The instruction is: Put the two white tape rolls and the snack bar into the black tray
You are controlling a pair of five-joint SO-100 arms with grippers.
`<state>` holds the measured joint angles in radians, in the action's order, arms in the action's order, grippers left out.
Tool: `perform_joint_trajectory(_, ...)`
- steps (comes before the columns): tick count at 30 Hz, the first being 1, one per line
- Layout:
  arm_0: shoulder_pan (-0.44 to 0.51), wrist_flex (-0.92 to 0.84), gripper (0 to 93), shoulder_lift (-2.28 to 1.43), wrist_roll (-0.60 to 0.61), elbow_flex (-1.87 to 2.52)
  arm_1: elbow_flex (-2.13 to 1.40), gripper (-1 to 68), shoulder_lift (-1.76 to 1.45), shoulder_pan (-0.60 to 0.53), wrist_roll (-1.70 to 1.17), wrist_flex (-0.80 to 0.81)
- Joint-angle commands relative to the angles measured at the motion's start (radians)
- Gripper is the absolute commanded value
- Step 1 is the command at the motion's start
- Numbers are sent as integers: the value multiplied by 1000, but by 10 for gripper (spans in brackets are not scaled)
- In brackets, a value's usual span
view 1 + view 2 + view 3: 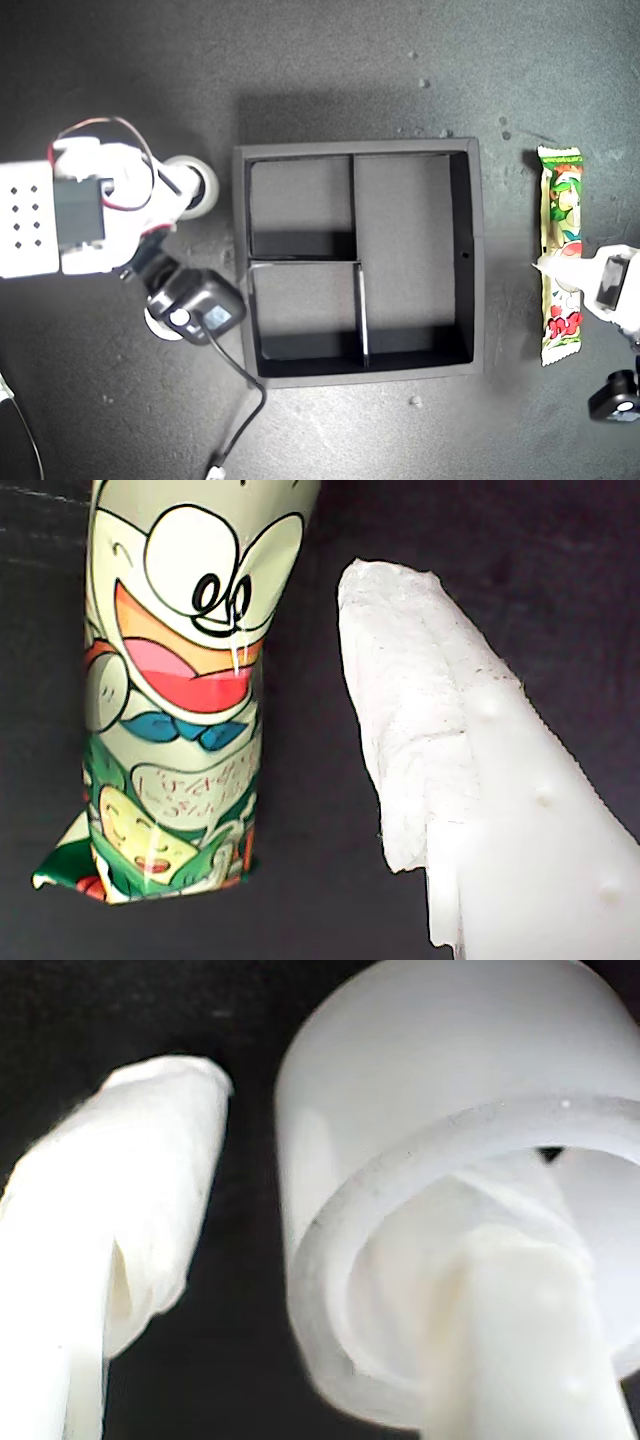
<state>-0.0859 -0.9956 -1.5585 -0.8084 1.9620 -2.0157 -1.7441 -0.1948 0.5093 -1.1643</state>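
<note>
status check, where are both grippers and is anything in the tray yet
First gripper open at the snack bar, not gripping. Second gripper open, one finger inside a tape roll, one outside. Tray holds nothing; nothing in the way.

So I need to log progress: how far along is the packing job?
Nothing is packed: every compartment of the square matte black tray is bare. My second gripper has one finger inside a small white tape roll, one outside. My first gripper sits open at the long cartoon-printed snack bar. A second white roll shows under that arm. All three remain.
</note>
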Motion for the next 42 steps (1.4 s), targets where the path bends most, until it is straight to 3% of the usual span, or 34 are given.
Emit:
perform_joint_trajectory(1, -25, 6, 9, 2, 28, -37, -44, 239, 35, 32, -29, 83)
perform_joint_trajectory(6, -57, -81, 1, -87, 58, -52, -63, 156, 126, 43, -44, 213)
perform_joint_trajectory(13, -72, -491, 1, -196, 152, -509, -78, 47, 143, 26, -43, 261)
perform_joint_trajectory(16, -49, -647, 1, -83, 193, -851, -23, 31, 143, 3, -57, 166)
perform_joint_trajectory(20, -9, -827, 1, 179, 204, -1266, 158, 22, 130, -51, -86, -77)
perform_joint_trajectory(24, 23, -834, 1, 367, 169, -1422, 460, 13, 132, -86, -147, -314)
perform_joint_trajectory(26, 44, -834, 1, 451, 147, -1491, 612, 14, 143, -81, -202, -353)
perform_joint_trajectory(35, 115, -836, 1, 673, 78, -1649, 848, 18, 324, -2, -396, -34)
perform_joint_trajectory(42, 104, -838, 1, 612, 84, -1551, 1048, 21, 525, 6, -408, -37)
